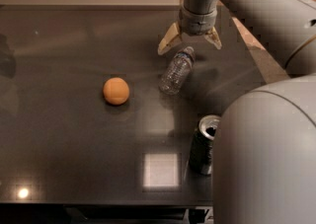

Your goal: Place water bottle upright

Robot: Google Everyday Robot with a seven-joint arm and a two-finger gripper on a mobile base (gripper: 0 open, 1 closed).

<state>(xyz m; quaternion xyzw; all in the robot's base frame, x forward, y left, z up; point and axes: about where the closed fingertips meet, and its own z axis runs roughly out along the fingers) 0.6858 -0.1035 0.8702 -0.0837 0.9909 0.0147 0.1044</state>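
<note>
Nothing done yet: lying on its side at upper centre, water bottle [176, 71]; hovering just above its capped end, gripper [189, 45] spread wide. Left: grasping, uprighting.

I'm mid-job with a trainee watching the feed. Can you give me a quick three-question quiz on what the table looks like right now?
1. True or false: the water bottle stands upright on the table.
2. Multiple choice: the gripper is A) open, hanging over the bottle's cap end; B) shut on the bottle's middle; C) resting on the tabletop far from the bottle.
3. Short answer: what round thing lies apart from the bottle, to its left in the view?

Key
1. False: it lies on its side.
2. A.
3. The orange.
</note>
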